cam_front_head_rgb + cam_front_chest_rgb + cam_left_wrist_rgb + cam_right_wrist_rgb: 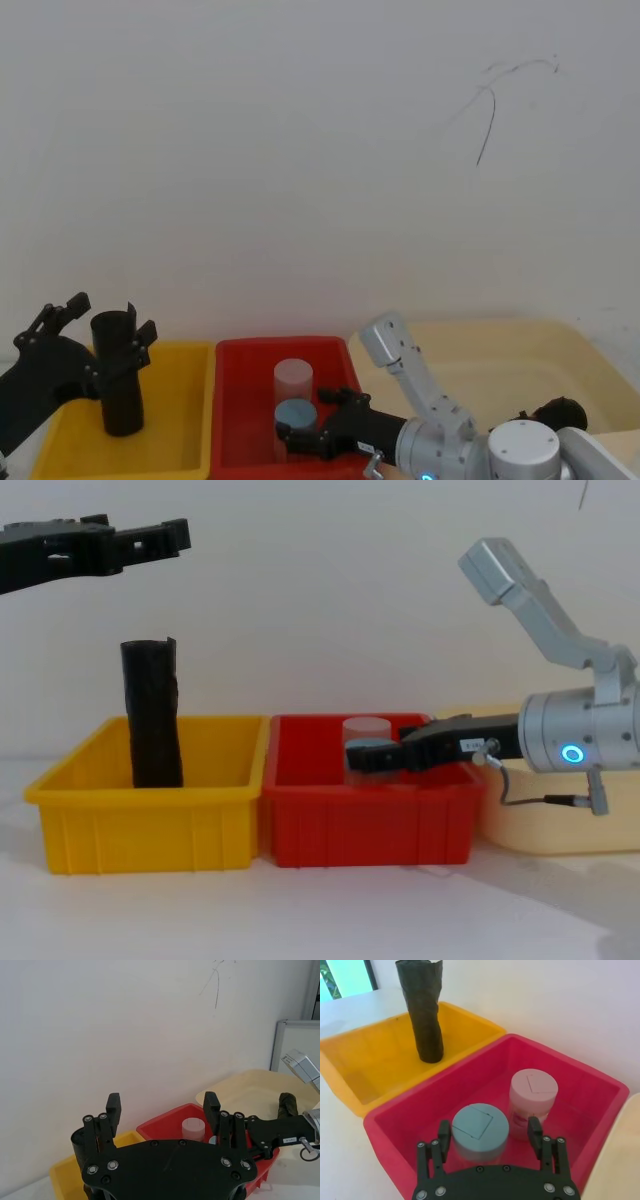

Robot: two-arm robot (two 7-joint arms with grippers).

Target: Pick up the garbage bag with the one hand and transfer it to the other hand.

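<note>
The garbage bag (122, 385), a black wrinkled roll, stands upright in the yellow bin (190, 405), seen also in the chest view (152, 715) and the right wrist view (426, 1015). My left gripper (170, 532) hangs open well above the roll's top, holding nothing; from the head view it (110, 318) lines up over the roll. My right gripper (305, 415) reaches low into the red bin (370, 825), open, its fingers (444, 1132) on either side of a blue-lidded jar (480, 1130).
A clear jar with a pale lid (533, 1095) stands behind the blue-lidded one in the red bin. A beige tray (540, 830) lies to the right of the red bin. A white wall closes the back.
</note>
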